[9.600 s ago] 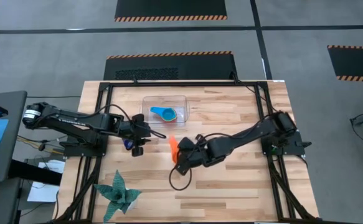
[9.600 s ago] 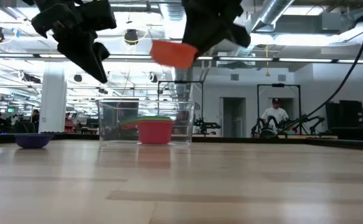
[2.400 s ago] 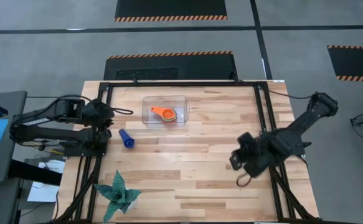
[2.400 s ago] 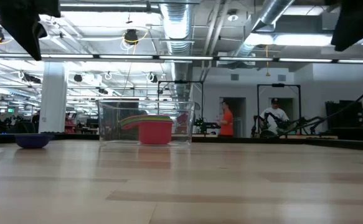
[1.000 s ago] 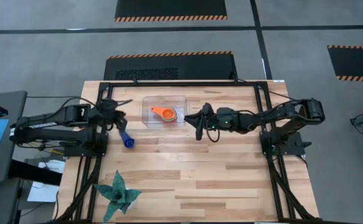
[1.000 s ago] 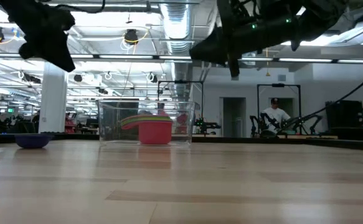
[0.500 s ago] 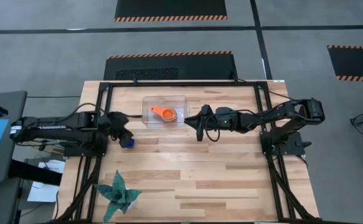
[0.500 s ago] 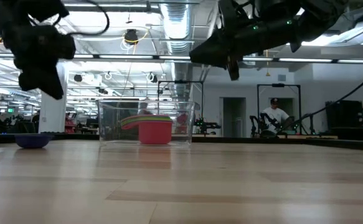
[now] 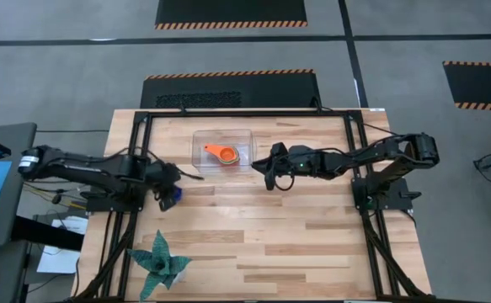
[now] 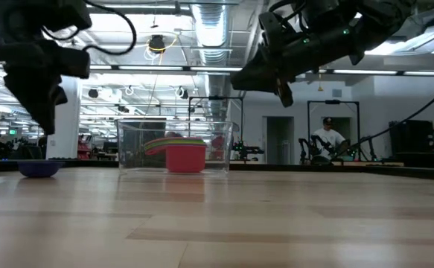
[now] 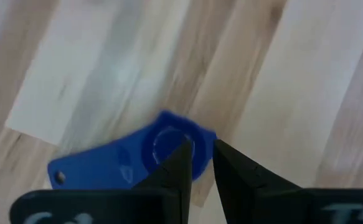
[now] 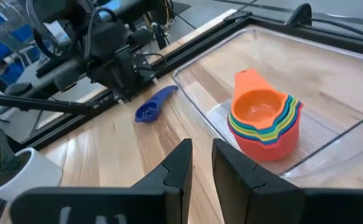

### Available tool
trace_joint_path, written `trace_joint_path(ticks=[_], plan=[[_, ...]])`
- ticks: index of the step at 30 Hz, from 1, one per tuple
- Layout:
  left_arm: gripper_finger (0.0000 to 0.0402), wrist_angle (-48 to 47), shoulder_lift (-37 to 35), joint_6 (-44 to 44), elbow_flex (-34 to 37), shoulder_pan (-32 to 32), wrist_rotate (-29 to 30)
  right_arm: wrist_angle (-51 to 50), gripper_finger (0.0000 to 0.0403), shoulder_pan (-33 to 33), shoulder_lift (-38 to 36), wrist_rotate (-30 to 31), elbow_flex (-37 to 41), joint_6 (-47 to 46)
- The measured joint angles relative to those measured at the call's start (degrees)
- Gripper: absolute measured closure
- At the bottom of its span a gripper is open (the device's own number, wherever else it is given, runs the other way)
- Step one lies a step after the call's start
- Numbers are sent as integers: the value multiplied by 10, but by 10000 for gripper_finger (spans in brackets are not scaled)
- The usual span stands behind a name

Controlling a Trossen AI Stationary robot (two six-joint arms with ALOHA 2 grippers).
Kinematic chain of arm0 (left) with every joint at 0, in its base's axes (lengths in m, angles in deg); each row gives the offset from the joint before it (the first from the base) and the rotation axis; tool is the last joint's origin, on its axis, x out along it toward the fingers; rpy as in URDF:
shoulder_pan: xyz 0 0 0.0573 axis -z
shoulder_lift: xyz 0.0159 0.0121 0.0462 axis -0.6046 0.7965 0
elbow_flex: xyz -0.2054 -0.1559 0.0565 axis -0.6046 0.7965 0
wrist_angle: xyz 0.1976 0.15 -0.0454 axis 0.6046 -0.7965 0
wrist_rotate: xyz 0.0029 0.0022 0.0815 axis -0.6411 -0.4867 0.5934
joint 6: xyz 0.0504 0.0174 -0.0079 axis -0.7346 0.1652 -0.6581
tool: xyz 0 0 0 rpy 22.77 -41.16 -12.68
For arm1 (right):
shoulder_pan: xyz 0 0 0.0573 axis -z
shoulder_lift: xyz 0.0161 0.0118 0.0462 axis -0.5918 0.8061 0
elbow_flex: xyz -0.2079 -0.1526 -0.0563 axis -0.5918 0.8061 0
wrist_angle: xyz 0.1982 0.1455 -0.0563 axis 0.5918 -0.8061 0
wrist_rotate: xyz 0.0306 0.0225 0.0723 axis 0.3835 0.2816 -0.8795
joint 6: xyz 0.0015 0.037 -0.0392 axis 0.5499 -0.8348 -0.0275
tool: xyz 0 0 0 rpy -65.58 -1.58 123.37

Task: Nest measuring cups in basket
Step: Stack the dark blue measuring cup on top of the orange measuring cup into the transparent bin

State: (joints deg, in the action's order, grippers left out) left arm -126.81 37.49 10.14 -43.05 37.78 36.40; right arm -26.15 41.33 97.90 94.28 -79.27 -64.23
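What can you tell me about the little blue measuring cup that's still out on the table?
The blue measuring cup is a small, round, shallow scoop of blue plastic with a flat handle that has a hole near its end. It lies open side up on the wooden table, outside the clear basket and toward the left arm's side. The left tool hangs right above its bowl, fingers nearly together; whether they touch it cannot be told.
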Motion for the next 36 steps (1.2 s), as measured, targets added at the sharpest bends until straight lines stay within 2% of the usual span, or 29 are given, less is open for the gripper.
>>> trace_joint_path(ticks=[8,12,14,16,21,30,36], plan=[[350,-30,110,-56,-45,29,44,-48,316,-1,0,0,0,0],[346,-41,131,-24,-86,40,-22,-88,316,-2,0,0,0,0],[340,-39,136,8,-102,46,-55,-104,316,-2,0,0,0,1],[331,-39,137,22,-111,53,-60,-114,316,-1,0,0,0,4],[300,-46,140,26,-112,62,-36,-123,316,-1,0,0,0,9],[228,-51,141,11,-108,64,-27,-124,316,-10,0,0,0,31],[219,-55,141,-17,-73,74,-16,-124,316,-18,0,0,0,31]])
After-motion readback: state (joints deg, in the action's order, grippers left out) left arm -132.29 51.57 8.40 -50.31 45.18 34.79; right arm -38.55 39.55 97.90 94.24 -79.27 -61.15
